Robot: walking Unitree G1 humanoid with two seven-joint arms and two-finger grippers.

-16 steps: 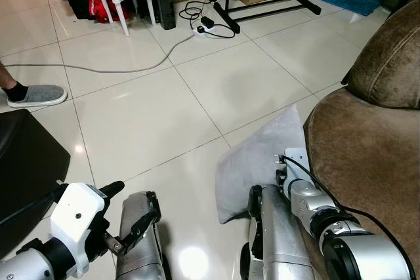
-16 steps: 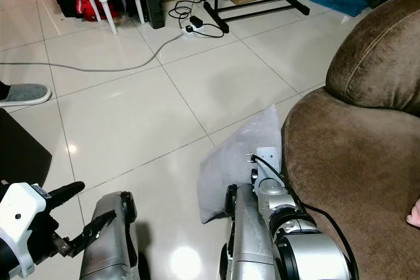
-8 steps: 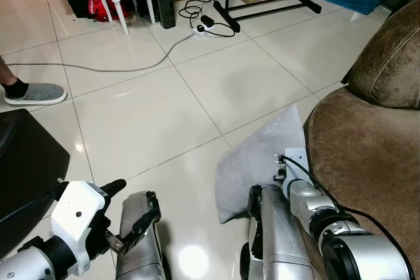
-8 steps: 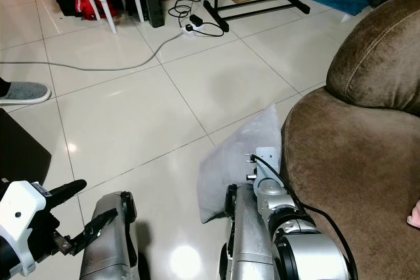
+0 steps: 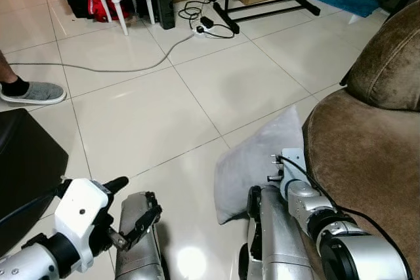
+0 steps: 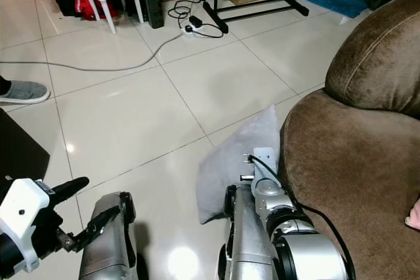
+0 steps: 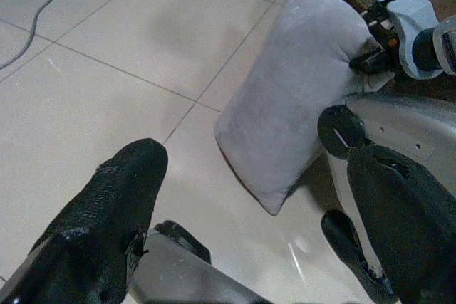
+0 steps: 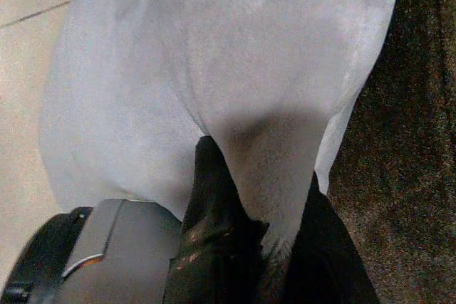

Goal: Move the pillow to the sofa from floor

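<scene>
The right gripper [image 8: 267, 247] has its two black fingers [image 8: 214, 197] closed on a fold of the grey pillow [image 8: 214, 69]: in the right wrist view the cloth bunches into a ridge between them, one finger on each side, so the hold is on an edge near one end and not around the pillow's middle. From that pinch the pillow runs straight ahead of the fingertips, its long axis roughly in line with the fingers, and its far corner points away from the robot. In the head views the pillow [image 5: 252, 162] stands tilted on the tiled floor [image 5: 151, 109], its lower corner down on the tile and its side just beside, perhaps touching, the front of the brown sofa [image 5: 367, 162]; the right wrist sits at the edge nearest that sofa. The seat thus lies to the outer side of the right fingers and above the grip, so the coming move looks like a lift and a swing toward that side, with most of the pillow hanging loose beyond the pinch. The left gripper [image 7: 242, 226] hovers low over the tile with its fingers spread wide and nothing between them; the pillow lies ahead of it and across toward the right arm, well apart from its tips. The right arm is clearly the nearer one, already on the thing. Farther off, a cable [image 5: 98, 68] trails across the floor, and a person's slippered foot [image 5: 33, 91] stands at the left edge.
</scene>
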